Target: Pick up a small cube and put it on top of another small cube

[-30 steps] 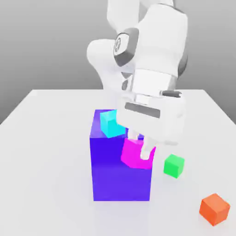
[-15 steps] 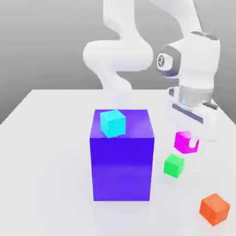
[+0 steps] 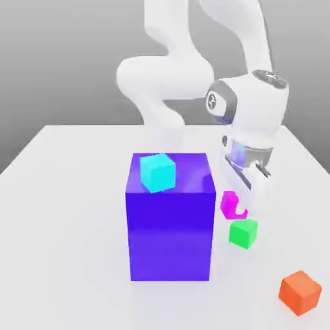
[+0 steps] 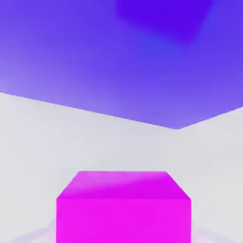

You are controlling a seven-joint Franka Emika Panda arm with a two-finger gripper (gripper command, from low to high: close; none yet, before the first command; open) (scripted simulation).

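My gripper point(image 3: 235, 207) is shut on the small magenta-pink cube point(image 3: 229, 203) and holds it in the air. The cube hangs just above and slightly toward the exterior view's left of the small bright green cube point(image 3: 243, 232), which rests on the white table point(image 3: 64, 225). A small gap separates the two cubes. In the hand view the magenta cube point(image 4: 123, 209) sits close to the camera, between the fingers.
A big blue block point(image 3: 170, 216) stands just to the exterior view's left of the held cube, with a cyan cube point(image 3: 157, 172) on its top. The block's blue wall point(image 4: 118, 61) looms behind the magenta cube in the hand view. An orange cube point(image 3: 300, 291) lies near the front right.
The gripper carried the magenta cube from in front of the blue block toward the exterior view's right, then back left and lower, to just above the green cube. The hand has turned.
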